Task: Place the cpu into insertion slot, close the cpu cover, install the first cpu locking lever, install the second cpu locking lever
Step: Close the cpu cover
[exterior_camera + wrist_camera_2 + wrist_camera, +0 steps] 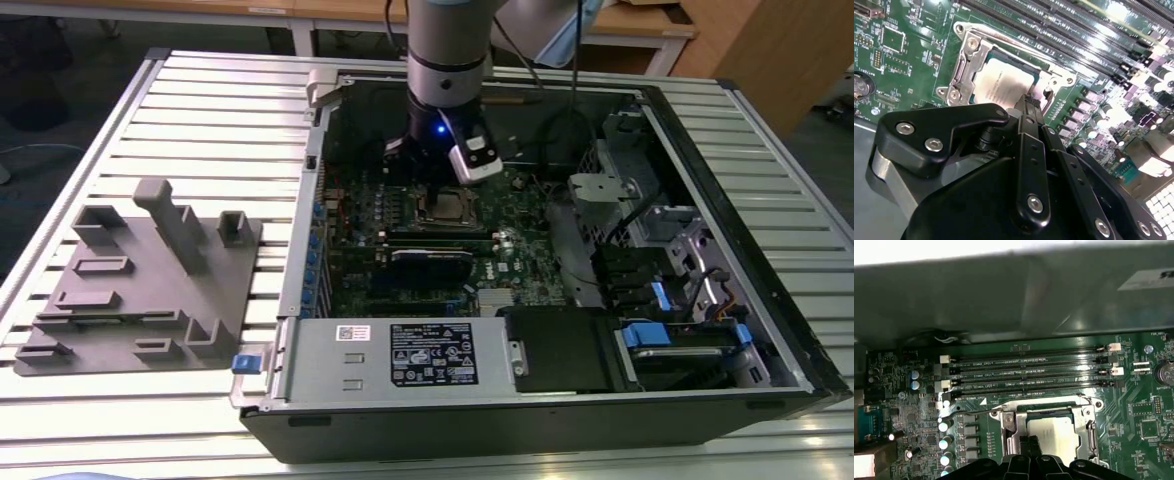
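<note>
one gripper (1026, 101), closed up tight, just above the cpu (1003, 85), cpu seated in the insertion slot (1042, 75), cpu cover (965, 65) flat around it

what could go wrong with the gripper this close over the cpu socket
1. The gripper hangs close over the cpu, which lies under the cpu cover. A push that lands off target could load the chip or bend the thin frame.
2. Memory slots and a row of capacitors crowd the socket, so a sideways sweep might clip them.
</note>
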`<state>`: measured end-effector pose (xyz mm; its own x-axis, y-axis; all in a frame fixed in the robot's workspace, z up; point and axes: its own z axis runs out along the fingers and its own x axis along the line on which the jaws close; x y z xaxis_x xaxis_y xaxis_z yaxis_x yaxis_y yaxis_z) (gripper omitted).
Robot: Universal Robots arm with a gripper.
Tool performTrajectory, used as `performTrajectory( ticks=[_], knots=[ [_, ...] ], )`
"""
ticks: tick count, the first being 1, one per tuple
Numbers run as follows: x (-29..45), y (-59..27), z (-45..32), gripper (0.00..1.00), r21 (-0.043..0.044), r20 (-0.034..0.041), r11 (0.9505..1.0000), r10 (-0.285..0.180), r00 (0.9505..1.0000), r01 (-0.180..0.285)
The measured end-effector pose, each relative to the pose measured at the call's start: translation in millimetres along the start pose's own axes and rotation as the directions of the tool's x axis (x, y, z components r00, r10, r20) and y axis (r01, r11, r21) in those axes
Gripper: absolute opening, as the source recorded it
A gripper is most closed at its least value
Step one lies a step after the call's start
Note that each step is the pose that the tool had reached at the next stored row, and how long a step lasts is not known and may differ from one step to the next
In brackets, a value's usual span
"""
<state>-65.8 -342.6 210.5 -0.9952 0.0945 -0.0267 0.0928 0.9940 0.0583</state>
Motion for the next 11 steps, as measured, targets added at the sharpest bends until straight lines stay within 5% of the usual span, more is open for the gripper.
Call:
performTrajectory(
  ticks=[11],
  knots=[
    [9.4, -1.8, 7.9, 0.11, 0.0000, 0.0009, 1.0000, 0.000, 1.0000, 0.000]
  ],
)
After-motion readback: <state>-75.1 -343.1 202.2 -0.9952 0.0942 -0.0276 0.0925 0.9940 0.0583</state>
